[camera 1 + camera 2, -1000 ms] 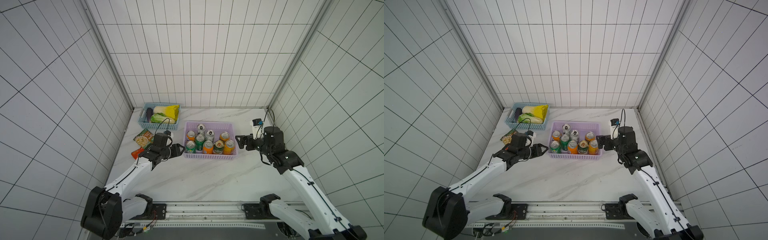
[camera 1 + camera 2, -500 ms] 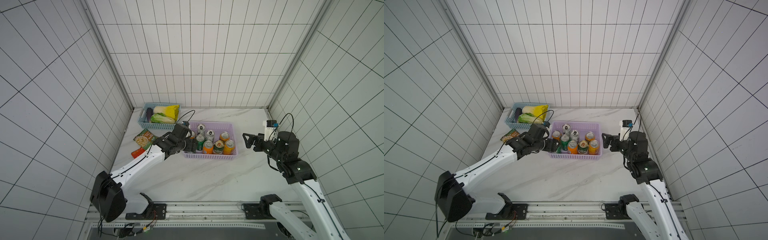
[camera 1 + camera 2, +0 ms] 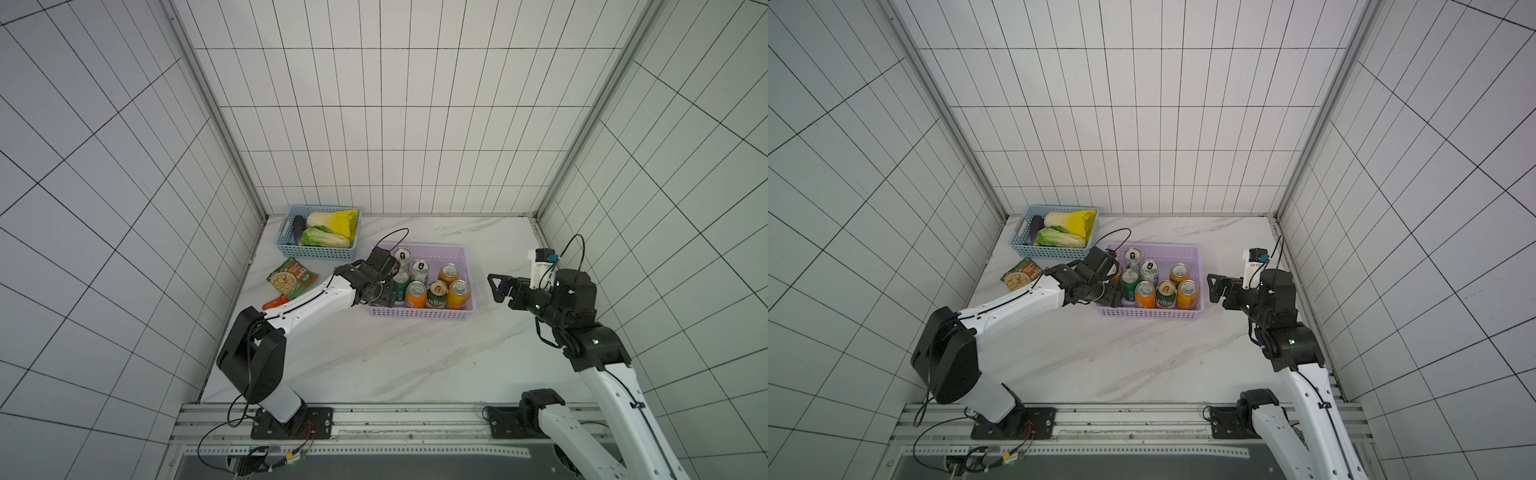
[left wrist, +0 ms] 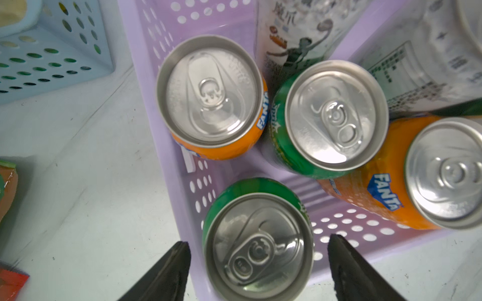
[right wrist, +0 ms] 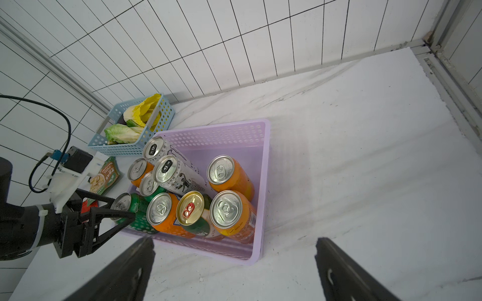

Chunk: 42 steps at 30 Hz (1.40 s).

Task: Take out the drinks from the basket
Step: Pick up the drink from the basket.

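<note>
text: FANTA | on: orange can [image 4: 365, 187] (blue badge, white letters)

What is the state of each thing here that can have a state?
left claw, open, astride the corner green can, gaps both sides.
right claw, open, empty, outside the lilac basket.
corner green can, upright, sealed, not gripped.
lilac basket, holding nine upright cans.
light blue basket, full of vegetables.
snack packet, lying flat.

In both top views the left gripper [image 3: 384, 296] hides from us the green can [image 4: 258, 247] between its fingers [image 4: 167, 273]; the left wrist view's edge cuts those fingers off.
</note>
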Motion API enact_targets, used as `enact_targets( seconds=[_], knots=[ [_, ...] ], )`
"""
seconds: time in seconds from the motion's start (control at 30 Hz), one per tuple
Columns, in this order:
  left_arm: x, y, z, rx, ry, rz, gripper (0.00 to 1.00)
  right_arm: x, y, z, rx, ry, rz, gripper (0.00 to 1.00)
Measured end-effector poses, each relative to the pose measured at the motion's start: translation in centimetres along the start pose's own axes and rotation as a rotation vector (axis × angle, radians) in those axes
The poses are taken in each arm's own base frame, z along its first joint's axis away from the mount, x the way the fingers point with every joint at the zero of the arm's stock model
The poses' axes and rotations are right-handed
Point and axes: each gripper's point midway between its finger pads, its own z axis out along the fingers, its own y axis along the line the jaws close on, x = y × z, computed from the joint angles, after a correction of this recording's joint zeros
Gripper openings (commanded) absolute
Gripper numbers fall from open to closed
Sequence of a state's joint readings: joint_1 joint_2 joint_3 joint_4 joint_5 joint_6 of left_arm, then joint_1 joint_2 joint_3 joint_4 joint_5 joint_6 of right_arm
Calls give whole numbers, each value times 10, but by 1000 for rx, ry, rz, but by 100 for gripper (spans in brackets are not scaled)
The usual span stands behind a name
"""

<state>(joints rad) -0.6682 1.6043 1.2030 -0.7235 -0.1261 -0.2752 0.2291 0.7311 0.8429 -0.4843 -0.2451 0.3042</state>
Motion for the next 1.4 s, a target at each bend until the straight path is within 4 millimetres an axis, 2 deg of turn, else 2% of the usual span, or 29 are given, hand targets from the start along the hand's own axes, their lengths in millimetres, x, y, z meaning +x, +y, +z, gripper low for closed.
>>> enact_targets(
  seconds=[0.23, 0.5, 0.57, 0.73, 0.93, 1.13, 1.4],
  knots=[
    [-2, -3, 12, -24, 18, 20, 73, 2, -2, 3, 4, 14, 4, 99],
    [5, -1, 28, -48, 56, 27, 73, 5, -6, 5, 15, 21, 10, 99],
    [6, -1, 32, -51, 64, 29, 70, 5, -7, 5, 17, 21, 11, 99],
    [6, -1, 33, -56, 62, 28, 59, 7, -8, 7, 19, 26, 13, 99],
    [6, -2, 32, -54, 59, 24, 57, 11, -10, 9, 24, 38, 16, 99],
    [5, -4, 22, -37, 44, 19, 55, 11, -10, 9, 25, 38, 16, 99],
    [-12, -4, -22, -3, -52, -4, 55, 12, -11, 10, 27, 41, 18, 99]
  ],
)
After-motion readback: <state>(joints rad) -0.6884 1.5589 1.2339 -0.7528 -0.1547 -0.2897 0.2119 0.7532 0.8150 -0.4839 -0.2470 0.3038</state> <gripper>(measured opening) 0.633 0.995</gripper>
